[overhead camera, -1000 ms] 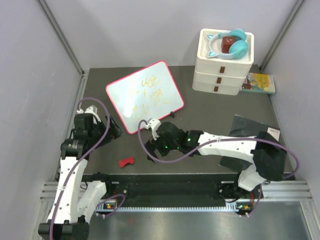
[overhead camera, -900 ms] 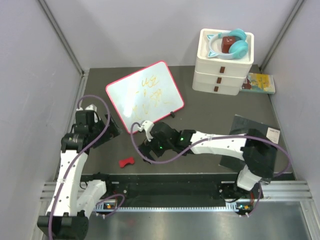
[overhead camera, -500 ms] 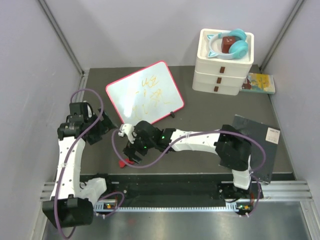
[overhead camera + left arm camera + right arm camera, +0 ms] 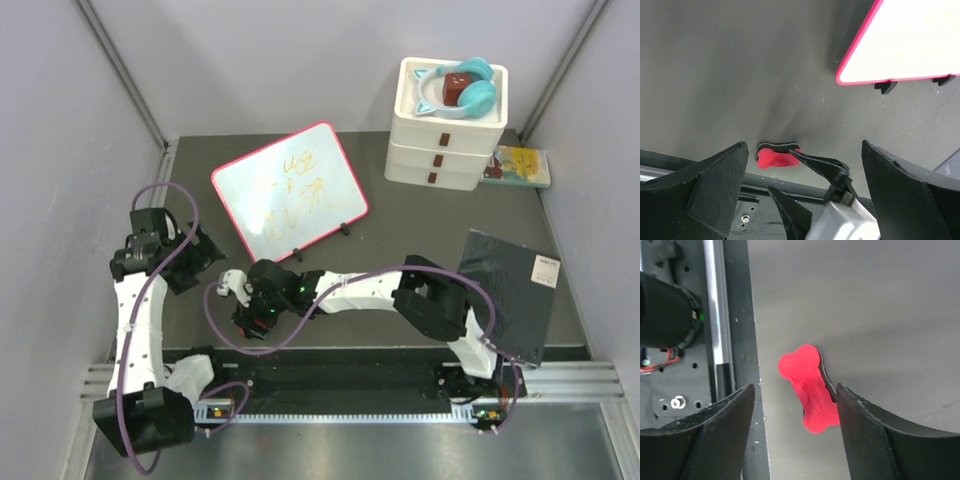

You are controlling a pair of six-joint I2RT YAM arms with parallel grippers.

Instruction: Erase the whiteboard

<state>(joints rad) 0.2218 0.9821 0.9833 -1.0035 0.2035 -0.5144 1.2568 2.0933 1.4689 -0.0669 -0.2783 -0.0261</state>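
**Right end effector straddles the eraser, whiteboard apart behind it**

The whiteboard [image 4: 289, 194], pink-rimmed and marked with yellow-orange scribbles, sits propped on small black feet at the rear left-centre of the dark surface [image 4: 400, 235]. Neither arm touches it.

The right end effector [image 4: 250, 318] reaches low across to the front edge of the surface, nearer the arm bases than the board's front rim and clear of it. In its wrist view the right end effector [image 4: 795, 405] has its fingers spread on either side of a red bone-shaped eraser [image 4: 810, 390]. One finger is at the eraser's dark edge and the other stands off from it, so nothing is gripped.

The left end effector [image 4: 190, 258] hangs just left of the board's near corner, apart from it. Its fingers are spread wide and released, and its camera looks down on the eraser and the board's rim.
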